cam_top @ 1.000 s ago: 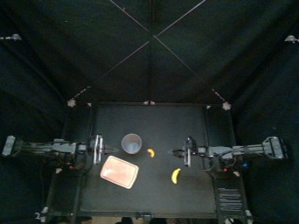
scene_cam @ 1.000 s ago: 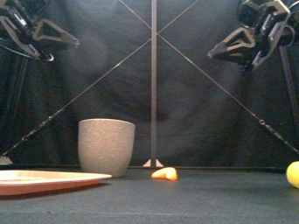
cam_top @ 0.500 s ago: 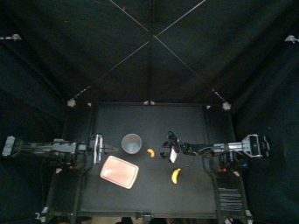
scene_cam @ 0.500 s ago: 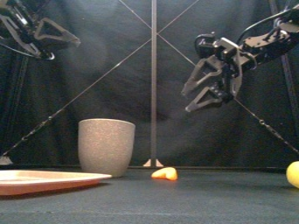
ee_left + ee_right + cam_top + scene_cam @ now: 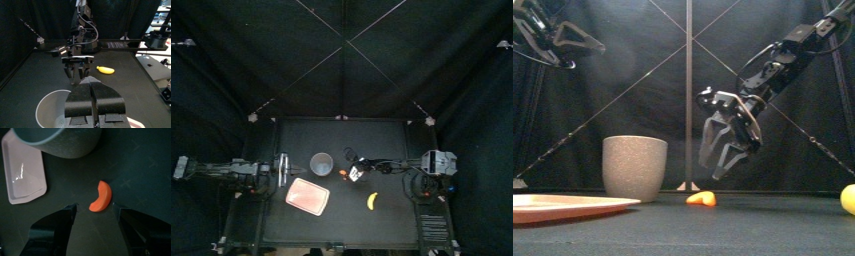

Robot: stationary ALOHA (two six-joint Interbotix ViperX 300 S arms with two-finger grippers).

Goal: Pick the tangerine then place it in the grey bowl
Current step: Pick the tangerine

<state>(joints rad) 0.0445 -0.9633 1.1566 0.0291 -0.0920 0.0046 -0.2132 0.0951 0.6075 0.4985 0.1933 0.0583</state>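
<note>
The tangerine (image 5: 100,197) is a small orange segment lying on the black table, just right of the tall grey speckled cup (image 5: 635,168). In the top view the tangerine (image 5: 345,174) lies between the cup (image 5: 322,162) and my right gripper (image 5: 356,168). My right gripper (image 5: 720,160) hangs open a little above the tangerine (image 5: 702,198), its jaws on either side of the segment in the right wrist view, not touching it. My left gripper (image 5: 92,90) rests shut, high at the left (image 5: 560,40), near the cup (image 5: 50,107).
A flat pink tray (image 5: 307,196) lies at the front left, beside the cup (image 5: 60,140). A yellow banana (image 5: 373,201) lies on the table to the front right, also seen from the front (image 5: 848,199).
The right arm has swung from high on the right toward the middle and dropped low over the tangerine, jaws open. The left arm has not moved.
</note>
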